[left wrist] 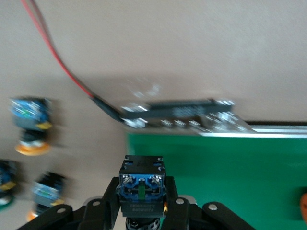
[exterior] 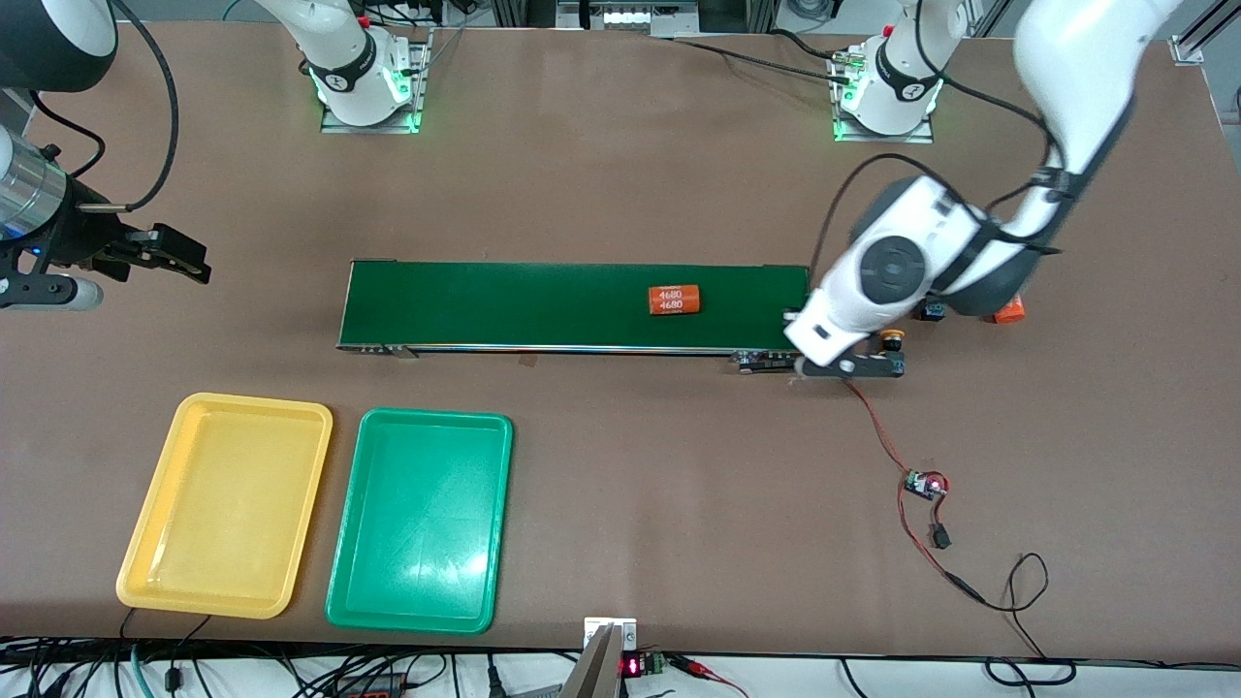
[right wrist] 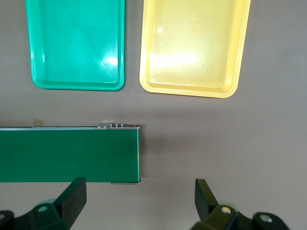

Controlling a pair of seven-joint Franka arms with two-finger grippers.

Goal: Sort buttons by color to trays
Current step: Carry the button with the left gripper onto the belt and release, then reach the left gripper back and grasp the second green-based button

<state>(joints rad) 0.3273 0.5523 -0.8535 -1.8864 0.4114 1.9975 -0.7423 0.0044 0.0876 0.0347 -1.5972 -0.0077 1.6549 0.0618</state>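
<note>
My left gripper (exterior: 832, 336) (left wrist: 142, 211) is shut on a button (left wrist: 142, 184) with a black-and-blue body. It holds it over the end of the belt toward the left arm's end; the cap is hidden. Three more buttons lie on the table beside it: one with an orange cap (left wrist: 29, 120) (exterior: 890, 338), one with a green cap (left wrist: 2, 184), and one (left wrist: 47, 191) whose cap I cannot make out. The yellow tray (exterior: 225, 504) (right wrist: 194, 45) and the green tray (exterior: 419, 522) (right wrist: 74, 43) stand side by side, with nothing in them. My right gripper (exterior: 184, 260) (right wrist: 139, 201) waits open above the table at the right arm's end.
A long dark-green conveyor belt (exterior: 543, 305) (left wrist: 230, 172) (right wrist: 67, 153) crosses the middle, with an orange cylinder marked 4680 (exterior: 673, 300) on it. Red and black wires run from the belt's end to a small circuit board (exterior: 926, 483), nearer the front camera.
</note>
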